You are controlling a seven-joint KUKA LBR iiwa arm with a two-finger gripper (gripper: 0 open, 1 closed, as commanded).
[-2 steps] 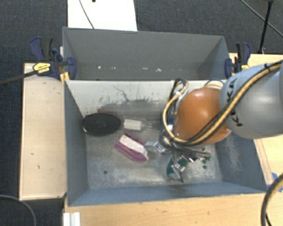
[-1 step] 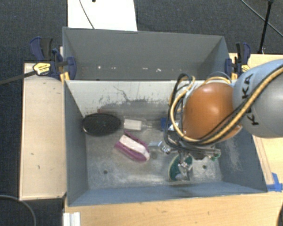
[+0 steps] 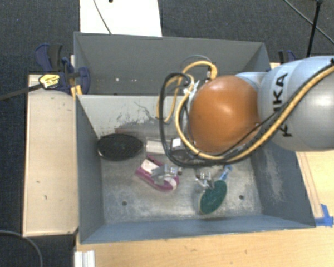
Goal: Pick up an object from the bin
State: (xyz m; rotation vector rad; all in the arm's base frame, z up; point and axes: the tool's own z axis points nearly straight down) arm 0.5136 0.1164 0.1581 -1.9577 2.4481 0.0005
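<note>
1. Nearest my camera, close to the front wall of the bin (image 3: 172, 227), a green pad (image 3: 212, 198), dark and oval, lies flat on the floor. I take it as my landmark. A short blue handle (image 3: 225, 174) sticks out from its far right edge.
2. Just beyond the green pad, at its far edge, I see the gripper (image 3: 203, 178) low over the floor. Most of it sits under the arm's orange cover (image 3: 222, 113) and looped cables (image 3: 172, 121). I cannot tell whether it is apart or together, and I can make out nothing clamped in it.
3. Left of the green pad, near it but not touching, a pink thing (image 3: 156, 176) of plastic lies slanted. Its pale right end is just beside the gripper.
4. Farther back and left of the green pad is a small white piece (image 3: 155, 146). Left of that, well apart from the pad, a black disc (image 3: 119, 147) rests near the foot of the back wall.
5. My reading of progress:
   - All four things lie on the floor, so nothing is lifted yet.
   - The arm is already down in the bin, so I judge the descent done or nearly so.
   - What is left is closing on one thing and raising it clear of the walls.
   - The green pad and the pink thing are the closest candidates, and I cannot say which one it will take.
</note>
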